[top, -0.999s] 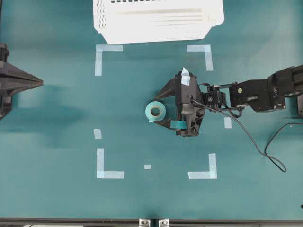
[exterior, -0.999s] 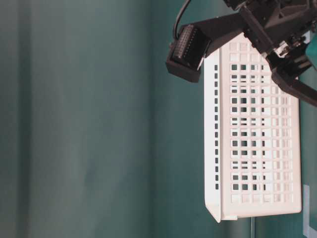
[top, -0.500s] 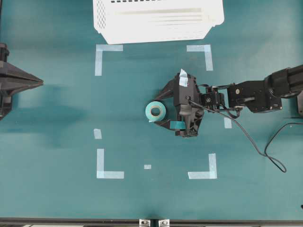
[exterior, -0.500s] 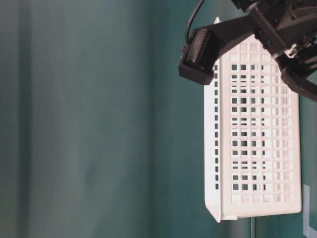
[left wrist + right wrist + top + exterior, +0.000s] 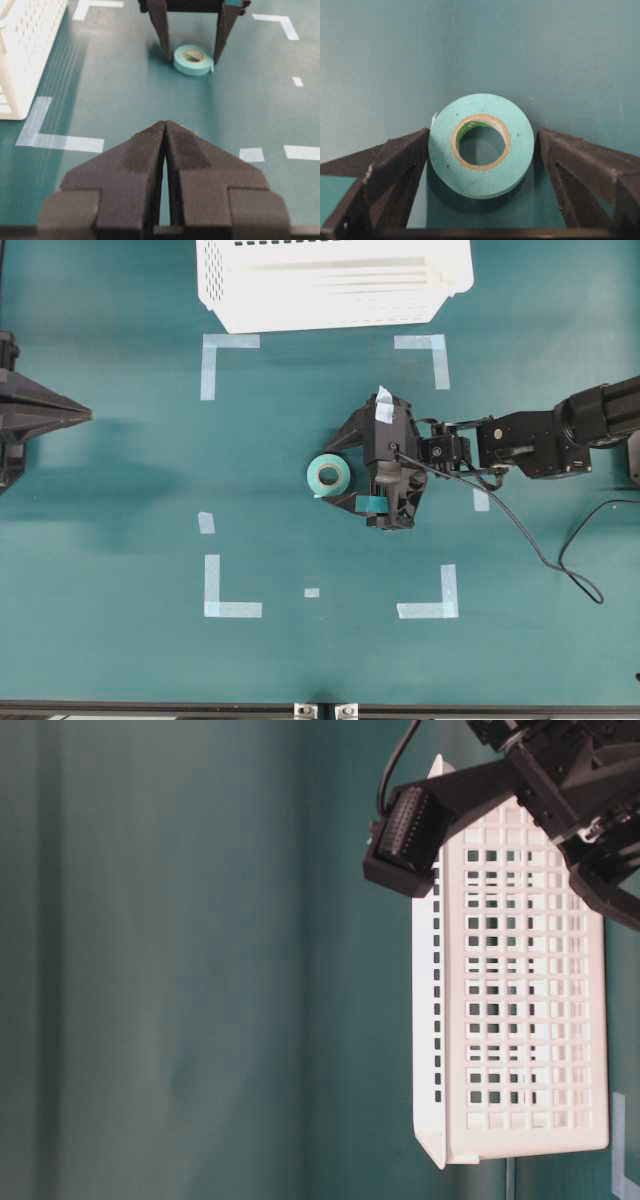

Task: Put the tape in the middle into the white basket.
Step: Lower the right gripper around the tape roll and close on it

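Note:
The teal tape (image 5: 328, 476) lies flat on the green table, ring side up, its tan core showing in the right wrist view (image 5: 481, 145). My right gripper (image 5: 332, 473) is open with one finger on each side of the roll. The left finger (image 5: 405, 155) sits close against the roll's edge, and the right finger (image 5: 570, 160) stands just apart from it. From the left wrist view the tape (image 5: 193, 59) sits between those dark fingers. The left gripper (image 5: 85, 415) is shut and empty at the far left (image 5: 165, 124). The white basket (image 5: 335, 285) stands at the table's far edge.
Pale tape corner marks (image 5: 228, 348) (image 5: 428, 350) (image 5: 232, 602) (image 5: 430, 605) frame the middle area. Small strips (image 5: 206, 523) (image 5: 312, 592) lie on the mat. A black cable (image 5: 545, 545) trails from the right arm. In the table-level view the basket (image 5: 510, 1020) fills the right side.
The right gripper has crept a little to the left, so its open fingers now reach further along the tape. The tape and the left arm have not moved.

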`<state>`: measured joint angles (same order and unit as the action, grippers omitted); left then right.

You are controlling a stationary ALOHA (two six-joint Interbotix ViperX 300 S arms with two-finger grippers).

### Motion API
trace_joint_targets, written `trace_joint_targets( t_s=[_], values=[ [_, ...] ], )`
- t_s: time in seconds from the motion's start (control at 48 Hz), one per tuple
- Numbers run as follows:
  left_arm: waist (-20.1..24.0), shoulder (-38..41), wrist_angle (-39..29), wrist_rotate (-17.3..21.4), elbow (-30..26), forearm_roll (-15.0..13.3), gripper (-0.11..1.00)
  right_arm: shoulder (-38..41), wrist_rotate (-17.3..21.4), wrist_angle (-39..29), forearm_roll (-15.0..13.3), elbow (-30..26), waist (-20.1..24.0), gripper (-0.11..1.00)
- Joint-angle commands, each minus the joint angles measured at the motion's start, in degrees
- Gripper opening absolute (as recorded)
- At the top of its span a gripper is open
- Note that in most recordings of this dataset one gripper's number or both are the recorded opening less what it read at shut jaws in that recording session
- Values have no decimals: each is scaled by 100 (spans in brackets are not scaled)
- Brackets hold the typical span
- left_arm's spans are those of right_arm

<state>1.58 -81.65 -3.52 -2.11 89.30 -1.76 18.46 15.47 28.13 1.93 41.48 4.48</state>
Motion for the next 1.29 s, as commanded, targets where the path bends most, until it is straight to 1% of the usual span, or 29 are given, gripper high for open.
trace_joint_targets(
  t_s=[0.0, 0.895, 0.937, 0.979, 1.083, 1.103, 1.27],
  values=[
    [18, 53, 62, 0, -70, 0, -11, -44, 9, 26, 9, -123, 0, 100],
    [18, 44, 62, 0, -62, 0, -11, -18, 9, -26, 9, -167, 0, 99],
    [18, 53, 53, 0, -62, 0, -11, -18, 9, -79, 9, -167, -9, 96],
    [18, 53, 62, -9, -62, 0, -11, -18, 0, -132, 9, -185, -9, 90],
    [18, 53, 62, 0, -62, 0, -11, -18, 9, -185, 9, -202, 0, 68],
    [18, 53, 62, 0, -70, 0, -11, -18, 0, -193, 9, -202, 0, 66],
    [26, 53, 62, -9, -62, 0, -11, -18, 0, -185, -18, -202, 0, 66]
  ],
)
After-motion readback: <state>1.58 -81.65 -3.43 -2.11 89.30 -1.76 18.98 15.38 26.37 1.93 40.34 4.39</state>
